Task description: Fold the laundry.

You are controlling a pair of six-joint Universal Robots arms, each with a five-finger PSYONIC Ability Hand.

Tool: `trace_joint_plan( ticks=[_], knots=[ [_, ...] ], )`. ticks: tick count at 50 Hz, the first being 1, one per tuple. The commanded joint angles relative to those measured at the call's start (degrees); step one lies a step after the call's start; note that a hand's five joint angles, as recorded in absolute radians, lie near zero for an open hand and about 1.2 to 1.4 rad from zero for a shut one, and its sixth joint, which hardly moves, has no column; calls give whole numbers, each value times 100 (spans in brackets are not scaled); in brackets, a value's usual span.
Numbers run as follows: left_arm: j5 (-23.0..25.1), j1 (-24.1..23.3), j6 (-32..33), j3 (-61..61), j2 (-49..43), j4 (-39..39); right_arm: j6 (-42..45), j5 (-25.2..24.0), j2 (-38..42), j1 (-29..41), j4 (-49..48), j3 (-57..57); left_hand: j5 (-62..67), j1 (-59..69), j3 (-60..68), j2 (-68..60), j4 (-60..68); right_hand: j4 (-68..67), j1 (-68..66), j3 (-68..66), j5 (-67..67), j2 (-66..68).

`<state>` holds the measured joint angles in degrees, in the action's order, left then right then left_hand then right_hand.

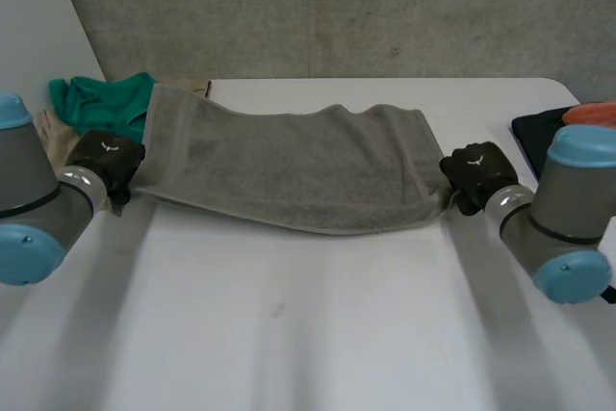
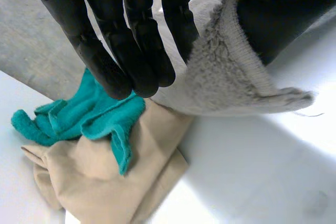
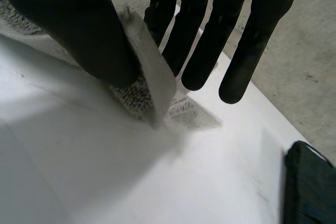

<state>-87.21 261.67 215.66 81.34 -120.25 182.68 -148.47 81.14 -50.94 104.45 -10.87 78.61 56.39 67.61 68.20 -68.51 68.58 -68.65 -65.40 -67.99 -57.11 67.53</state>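
robot hand [image 2: 131, 35] pinching grey towel [image 2: 220, 72], teal cloth [image 2: 100, 114]

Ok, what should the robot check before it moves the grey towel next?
1. The left hand pinches one end of the grey towel: ok.
2. The right hand pinches the other end: ok.
3. Towel smooth between them: not ok, its far edge is rumpled.
4. Room on the table in front to lay it: ok.
5. The teal cloth apart from the towel: cannot tell, it sits right by the left hand.
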Motion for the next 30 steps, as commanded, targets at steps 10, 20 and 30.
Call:
trace_joint_plan(
  ticks=[10, 20, 30],
  knots=[
    [-217, 16, 2601, 1437, 1083, -2490, 3405, 104, -2052, -1041, 3788, 1314, 1361, 1239, 1180, -1149, 1142, -1135, -1460, -1201, -1289, 1247],
    [-516, -396, 1735, 341, 460, -2193, 2114, 25, -1437, -927, 2952, 666, 1361, 1239, 1180, -1149, 1142, -1135, -1460, -1201, -1289, 1247],
    [-516, -749, 1329, -1330, -472, -1666, 882, 139, -918, -865, 1756, -12, 1361, 1239, 1180, -1149, 1142, -1135, -1460, -1201, -1289, 1247]
  ],
)
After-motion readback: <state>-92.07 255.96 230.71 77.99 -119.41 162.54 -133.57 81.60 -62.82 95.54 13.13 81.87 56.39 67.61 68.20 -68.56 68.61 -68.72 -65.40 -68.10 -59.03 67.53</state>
